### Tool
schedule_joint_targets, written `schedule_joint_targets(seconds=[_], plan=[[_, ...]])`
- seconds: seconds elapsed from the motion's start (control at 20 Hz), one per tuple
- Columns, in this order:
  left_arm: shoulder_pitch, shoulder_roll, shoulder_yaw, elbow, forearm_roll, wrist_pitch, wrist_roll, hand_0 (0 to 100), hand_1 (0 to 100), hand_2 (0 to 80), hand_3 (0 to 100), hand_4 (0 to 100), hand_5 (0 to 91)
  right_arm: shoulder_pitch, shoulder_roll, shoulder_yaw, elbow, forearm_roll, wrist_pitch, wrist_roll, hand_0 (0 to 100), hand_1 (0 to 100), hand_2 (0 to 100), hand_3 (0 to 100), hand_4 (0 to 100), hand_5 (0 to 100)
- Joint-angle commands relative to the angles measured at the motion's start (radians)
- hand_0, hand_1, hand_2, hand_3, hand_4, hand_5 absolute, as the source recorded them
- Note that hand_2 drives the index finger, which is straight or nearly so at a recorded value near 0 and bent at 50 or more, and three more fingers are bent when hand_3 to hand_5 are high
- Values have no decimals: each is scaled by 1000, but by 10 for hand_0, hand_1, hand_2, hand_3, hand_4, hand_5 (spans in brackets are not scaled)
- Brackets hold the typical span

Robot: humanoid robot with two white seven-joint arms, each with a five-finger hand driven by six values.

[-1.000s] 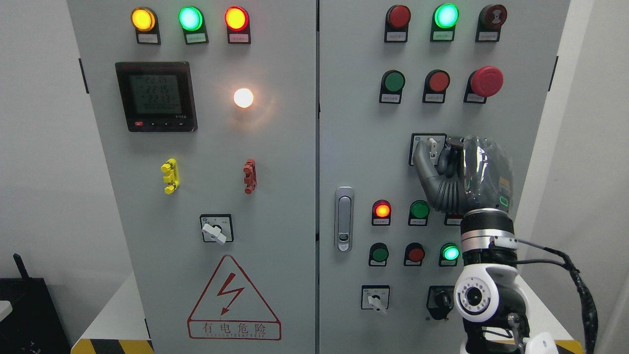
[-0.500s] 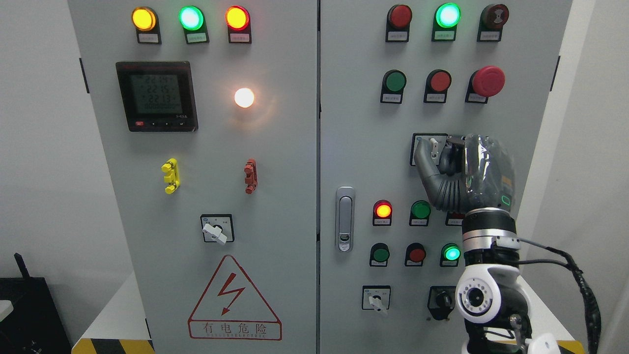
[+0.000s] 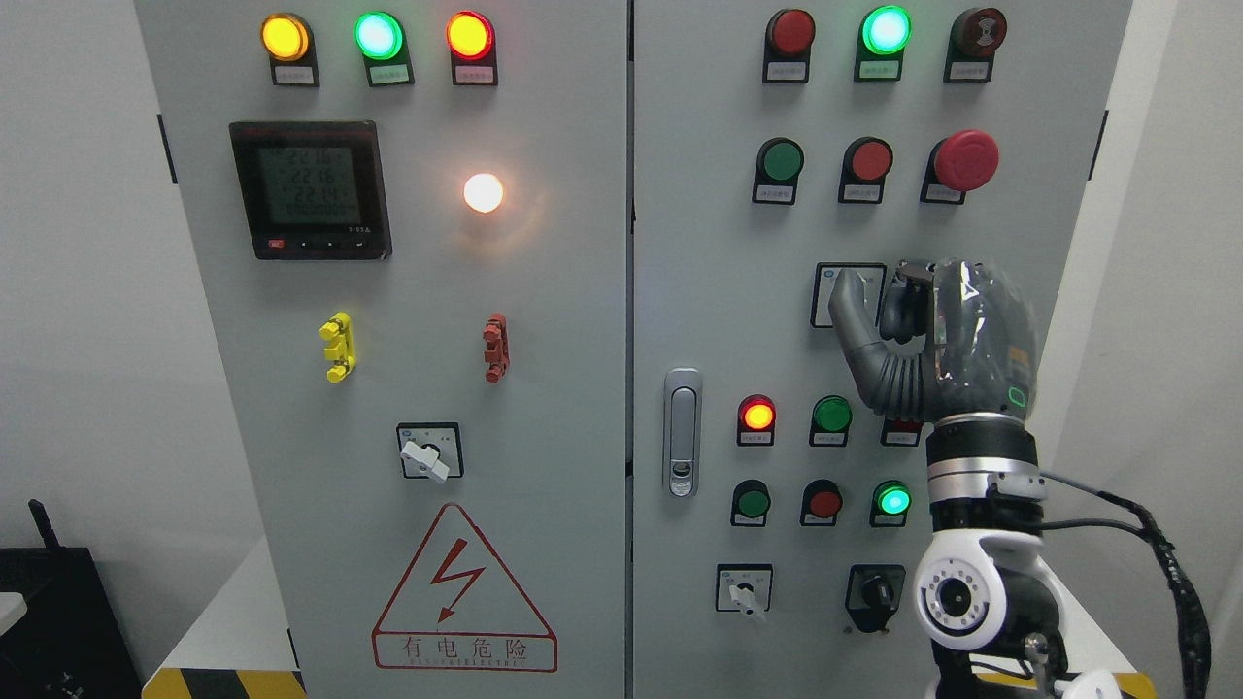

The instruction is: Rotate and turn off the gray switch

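Head view: the right hand (image 3: 918, 330) is curled beside the gray switch (image 3: 848, 294), right of centre in the frame. The knob should be pinched firmly and turned by wrist rotation, without slipping.

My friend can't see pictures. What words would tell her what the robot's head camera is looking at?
The robot's right hand is raised against a gray electrical cabinet, its fingers curled beside a gray switch on the right door. Around it are colored buttons and lights, some glowing. The left door has a small screen, a lit white lamp and a lightning warning sign.
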State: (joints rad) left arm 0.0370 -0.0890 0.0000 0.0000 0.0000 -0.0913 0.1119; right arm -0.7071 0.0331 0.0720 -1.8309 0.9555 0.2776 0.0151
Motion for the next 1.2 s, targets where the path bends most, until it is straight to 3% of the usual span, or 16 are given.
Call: schedule_joint_targets(seconds=[0.0,0.1,0.25,0.35,0.4,0.45,0.5,0.6,0.65,0.7,0.85,1.15], plan=[[0,0,31,23,-8,1,-3,120,389,0,0,0,0,66,-35,-21,-114,-4,-69,-27,625,318,843,1000,937,1000],[1,0,32,23,-8,1,-3,120,389,0,0,0,0,104,-39,-31,-146,-6,-128,-75,633,320,781,1000,933,999],[0,0,32,23,-8,1,-3,120,389,0,0,0,0,155,-39,-31,-191,-6,-201,-87,630,322,675,972,869,913],[0,0,31,23,-8,1,-3,120,389,0,0,0,0,179,-36,-32,-198,-6,-233,-89,620,316,526,758,623,604],[1,0,32,23,-8,1,-3,120,389,0,0,0,0,195,-36,-32,-206,-6,-251,-89,620,310,500,705,561,538],[0,0,32,23,-8,1,-3,120,389,0,0,0,0,213,-38,-32,-214,-6,-271,-87,603,295,420,552,399,342],[0,0,32,23,-8,1,-3,120,389,0,0,0,0,225,-38,-32,-220,-6,-296,-87,588,294,398,519,354,295],[0,0,32,23,-8,1,-3,120,389,0,0,0,0,244,-38,-37,-226,-6,-334,-84,527,275,195,229,86,34],[0,0,32,23,-8,1,-3,120,389,0,0,0,0,248,-39,-38,-226,-6,-337,-81,508,277,169,204,58,13],[0,0,32,23,-8,1,-3,120,389,0,0,0,0,250,-39,-38,-228,-6,-339,-81,476,283,82,106,0,0],[0,0,32,23,-8,1,-3,120,389,0,0,0,0,258,-44,-44,-228,-6,-340,-70,418,292,0,0,0,0],[0,0,32,23,-8,1,-3,120,389,0,0,0,0,265,-58,-58,-235,-6,-340,-63,286,286,0,0,0,0]])
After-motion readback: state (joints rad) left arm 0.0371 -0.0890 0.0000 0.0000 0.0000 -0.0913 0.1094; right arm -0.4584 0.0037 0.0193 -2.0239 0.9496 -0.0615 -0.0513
